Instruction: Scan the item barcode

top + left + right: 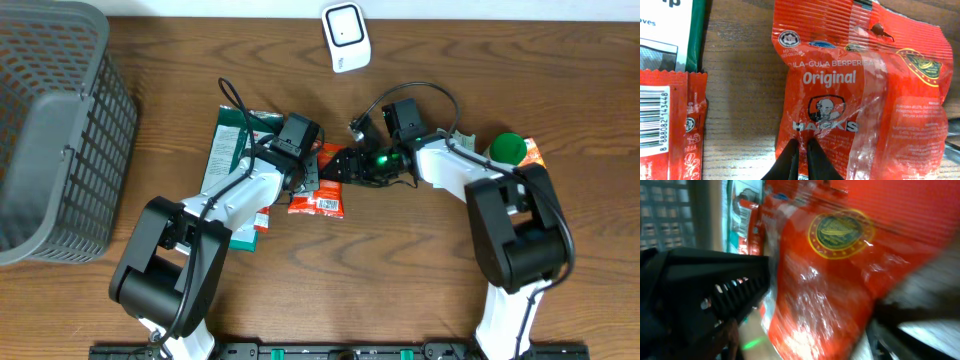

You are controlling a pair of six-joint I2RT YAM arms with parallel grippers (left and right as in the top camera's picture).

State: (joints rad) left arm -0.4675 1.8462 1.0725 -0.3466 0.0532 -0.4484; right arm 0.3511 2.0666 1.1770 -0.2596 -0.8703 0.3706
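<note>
Your left gripper point(802, 150) pinched the red candy bag point(860, 95) by its edge at table centre, with the scanner point(345, 37) at twelve o'clock. Your right gripper point(822, 297) straddled the bag; I couldn't tell whether it had gripped. That thin pinch on slick film could slip and drop it.

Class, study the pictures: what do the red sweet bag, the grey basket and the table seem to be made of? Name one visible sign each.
Bag: thin glossy plastic film; it crinkles, catches glare and has a crimped top seal.
Basket: matte grey open grid; plastic or coated wire, unclear which.
Table: brown streaky grain; wood or wood-look laminate.
</note>
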